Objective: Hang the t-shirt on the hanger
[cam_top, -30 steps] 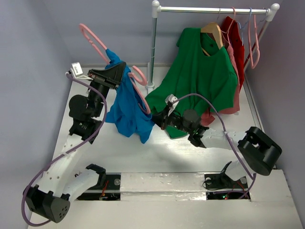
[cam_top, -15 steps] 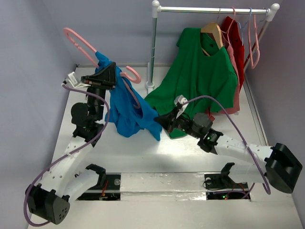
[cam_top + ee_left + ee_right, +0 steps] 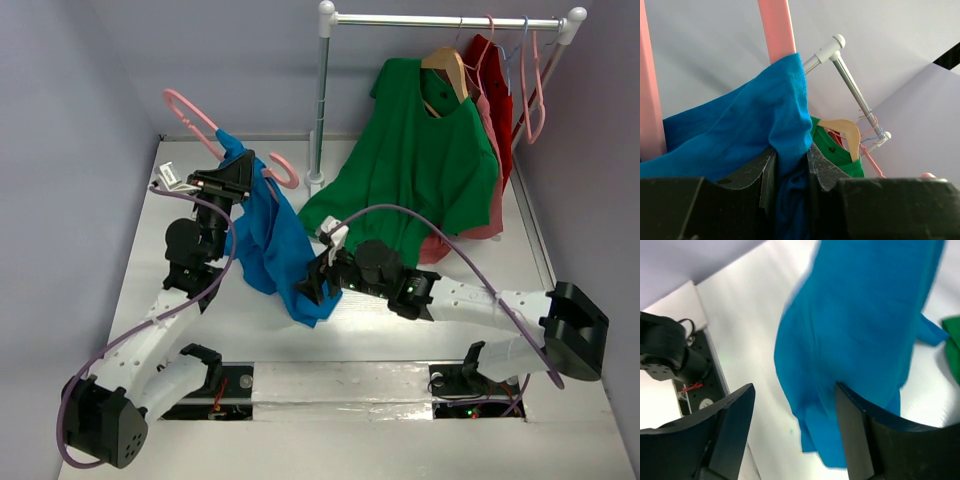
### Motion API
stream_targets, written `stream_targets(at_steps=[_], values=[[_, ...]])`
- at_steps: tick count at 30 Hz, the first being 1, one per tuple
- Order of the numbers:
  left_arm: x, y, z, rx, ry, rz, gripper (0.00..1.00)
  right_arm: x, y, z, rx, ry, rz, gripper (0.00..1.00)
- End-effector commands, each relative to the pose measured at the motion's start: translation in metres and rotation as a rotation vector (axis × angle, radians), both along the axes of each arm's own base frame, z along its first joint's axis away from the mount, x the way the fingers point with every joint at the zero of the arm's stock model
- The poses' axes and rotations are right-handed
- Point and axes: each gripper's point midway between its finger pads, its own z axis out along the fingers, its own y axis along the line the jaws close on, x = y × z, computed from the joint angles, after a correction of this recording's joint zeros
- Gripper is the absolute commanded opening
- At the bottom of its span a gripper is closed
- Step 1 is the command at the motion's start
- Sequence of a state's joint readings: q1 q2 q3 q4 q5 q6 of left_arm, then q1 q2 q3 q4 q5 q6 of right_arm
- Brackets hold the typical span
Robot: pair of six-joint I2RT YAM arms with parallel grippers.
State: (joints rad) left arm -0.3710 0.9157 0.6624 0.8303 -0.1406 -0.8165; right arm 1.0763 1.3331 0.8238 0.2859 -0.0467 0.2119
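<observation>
The bright blue t-shirt (image 3: 268,240) hangs in a bunch from the light pink hanger (image 3: 190,108), raised over the left of the table. My left gripper (image 3: 240,178) is shut on the t-shirt's top fold (image 3: 785,115), and a pink hanger arm (image 3: 776,30) rises out of the fabric just above the jaws. My right gripper (image 3: 312,285) is open at the t-shirt's lower hem. In the right wrist view the blue cloth (image 3: 865,325) hangs ahead of the right gripper (image 3: 795,425), partly behind one finger, and nothing is clamped.
A metal clothes rail (image 3: 450,20) on a post (image 3: 321,100) stands at the back. On it hang a green t-shirt (image 3: 420,160) on a wooden hanger (image 3: 447,68), red and salmon shirts (image 3: 495,90) and bare pink hangers (image 3: 533,90). The white table (image 3: 250,335) lies below.
My right gripper has opened, letting go of the t-shirt's lower edge, and has moved left and nearer. The left arm swung the hanger left, then back right.
</observation>
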Motion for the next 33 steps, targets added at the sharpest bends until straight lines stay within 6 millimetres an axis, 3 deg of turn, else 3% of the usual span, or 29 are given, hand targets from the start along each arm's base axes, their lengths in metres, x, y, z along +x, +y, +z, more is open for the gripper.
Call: stream_targets(at_steps=[1, 6, 9, 10, 13, 18, 24, 30, 33], values=[[-0.021, 0.005, 0.027, -0.056, -0.071, -0.032, 0.0, 0.012, -0.015, 0.042, 0.026, -0.092, -0.082, 0.71], [-0.023, 0.003, 0.018, -0.051, -0.042, -0.046, 0.0, 0.027, -0.034, 0.063, 0.025, -0.171, -0.189, 0.68], [-0.022, 0.001, 0.012, -0.054, -0.022, -0.056, 0.0, 0.034, -0.027, 0.068, 0.015, -0.195, -0.192, 0.67], [-0.02, 0.0, 0.009, -0.05, -0.011, -0.062, 0.0, 0.036, -0.02, 0.058, -0.007, -0.187, -0.183, 0.67], [-0.018, -0.006, 0.006, -0.041, 0.004, -0.086, 0.0, 0.048, -0.011, 0.057, -0.001, -0.206, -0.216, 0.67], [-0.018, -0.01, -0.003, -0.019, 0.026, -0.104, 0.0, 0.057, -0.004, 0.061, 0.005, -0.217, -0.225, 0.4], [-0.022, -0.011, -0.016, -0.014, 0.044, -0.121, 0.0, 0.065, -0.002, 0.058, 0.015, -0.2, -0.23, 0.4], [-0.022, -0.018, -0.033, -0.007, 0.078, -0.159, 0.0, 0.072, -0.004, 0.069, 0.065, -0.187, -0.211, 0.39], [-0.025, -0.026, -0.042, -0.004, 0.088, -0.209, 0.0, 0.08, -0.006, 0.072, 0.098, -0.162, -0.188, 0.24]])
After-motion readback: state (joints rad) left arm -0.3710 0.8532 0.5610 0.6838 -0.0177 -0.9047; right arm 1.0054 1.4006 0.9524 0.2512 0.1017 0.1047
